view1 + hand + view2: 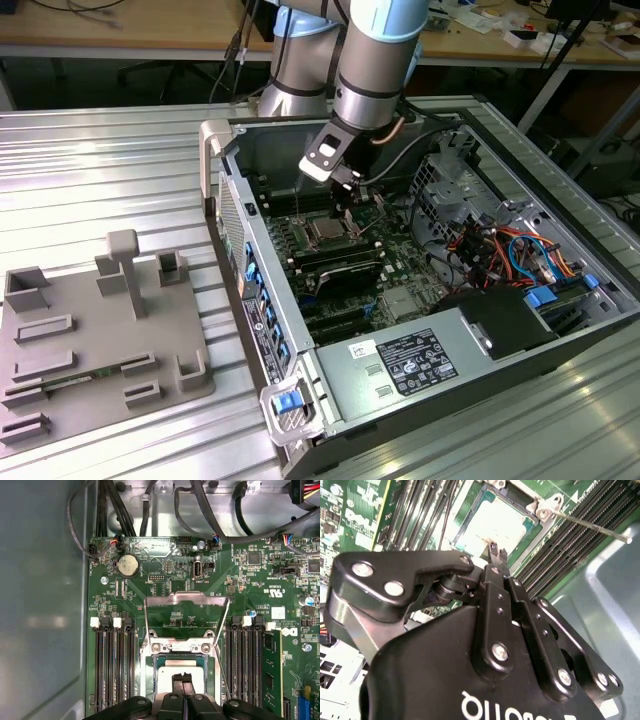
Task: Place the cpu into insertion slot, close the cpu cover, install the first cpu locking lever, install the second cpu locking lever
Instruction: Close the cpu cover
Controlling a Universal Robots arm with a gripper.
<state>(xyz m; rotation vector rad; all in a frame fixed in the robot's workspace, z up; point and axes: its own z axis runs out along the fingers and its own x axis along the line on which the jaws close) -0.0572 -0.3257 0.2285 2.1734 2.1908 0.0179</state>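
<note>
One pale grey robot arm point(375, 60) reaches into the single open grey metal computer case point(400, 365), which lies on the ribbed metal tabletop point(100, 170). Its black hand point(182, 676) has two slim fingers pressed together, nothing between them. The tips are over the one small, flat, silver-topped cpu point(167, 672); I can't tell if they touch it. The cpu sits in the dark square insertion slot point(156, 677) on the green motherboard point(250, 590). The one thin silvery cpu cover point(185, 599) stands open behind the slot. One thin steel lever rod point(590, 526) juts out beside it. Long black memory slots point(115, 670) flank both sides.
</note>
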